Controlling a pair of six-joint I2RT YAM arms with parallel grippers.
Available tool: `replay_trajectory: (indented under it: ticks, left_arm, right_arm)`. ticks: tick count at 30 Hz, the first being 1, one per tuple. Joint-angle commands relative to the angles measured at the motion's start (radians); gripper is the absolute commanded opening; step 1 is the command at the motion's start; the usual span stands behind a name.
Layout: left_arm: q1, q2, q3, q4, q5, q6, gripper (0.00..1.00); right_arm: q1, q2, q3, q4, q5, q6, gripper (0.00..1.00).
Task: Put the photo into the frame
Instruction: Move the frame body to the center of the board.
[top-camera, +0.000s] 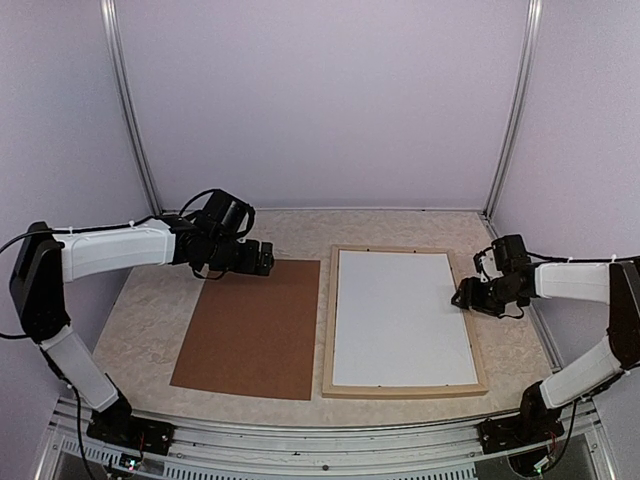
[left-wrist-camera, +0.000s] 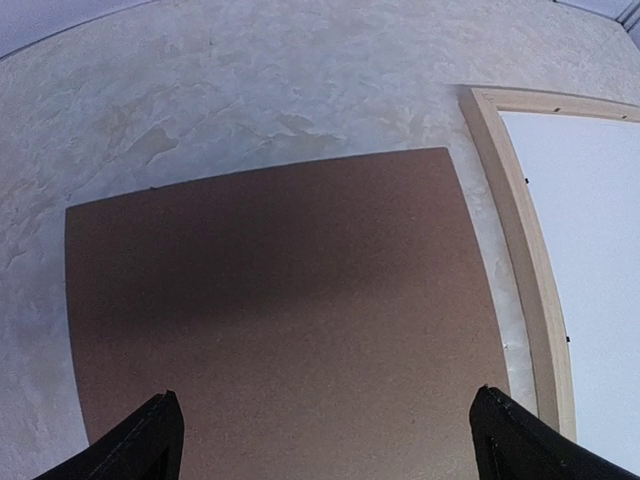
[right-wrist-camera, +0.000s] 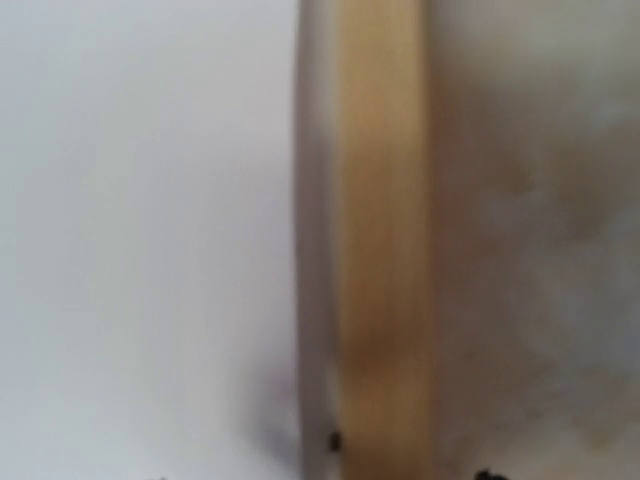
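The photo (top-camera: 398, 318) lies flat inside the frame (top-camera: 400, 390), showing only a plain white side, so I take it to be face down. From above, the wooden rails run round all four of its edges and none of its corners rides up over the wood. The frame sits on the right half of the table (top-camera: 150, 300), with its long sides running away from me.

My right gripper (top-camera: 462, 297) is low over the frame's right rail, about halfway along. Its wrist camera is so close that it shows only a blur of white sheet, pale wood and table. Those jaws are partly open, but I cannot tell whether they touch the rail or the sheet. I see nothing carried in them.

The brown board (top-camera: 250, 328) lies just left of the frame, apart from it by a thin strip of table. My left gripper (top-camera: 265, 258) hovers above the board's far edge, spread as wide as it goes and holding nothing.

I judge the placing to be at its end, with the step in hand being to seat the photo's right edge. The next move calls for a light downward press along that edge and no sideways drag, since a thin sheet would buckle or slide under the rail. After that I lift the right arm straight up.
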Motion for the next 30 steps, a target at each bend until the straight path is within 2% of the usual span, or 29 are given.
replay_trajectory:
  ticks: [1, 5, 10, 16, 19, 26, 30]
  left_arm:
    - [0.081, 0.001, -0.029, -0.045, 0.039, -0.026, 0.99]
    - [0.166, 0.001, -0.109, -0.019, 0.14, -0.062, 0.99]
    - [0.229, -0.028, -0.212, 0.013, 0.217, -0.096, 0.99]
    - [0.269, -0.079, -0.31, 0.059, 0.212, -0.129, 0.99]
    - [0.285, -0.101, -0.349, 0.103, 0.215, -0.144, 0.99]
    - [0.293, -0.174, -0.387, 0.15, 0.144, -0.167, 0.99]
    - [0.299, -0.195, -0.394, 0.151, 0.129, -0.167, 0.99]
  right_arm:
    - [0.03, -0.094, 0.072, -0.063, 0.144, -0.033, 0.66]
    - [0.141, -0.13, 0.132, -0.088, 0.168, -0.014, 0.68]
    - [0.382, -0.064, 0.213, -0.046, 0.164, 0.088, 0.69]
    - [0.667, 0.178, 0.42, 0.005, 0.17, 0.148, 0.69]
    - [0.767, 0.341, 0.559, -0.01, 0.167, 0.147, 0.68]
    - [0.874, 0.607, 0.799, -0.041, 0.11, 0.153, 0.66]
    - [0.876, 0.677, 0.839, -0.076, 0.103, 0.176, 0.65]
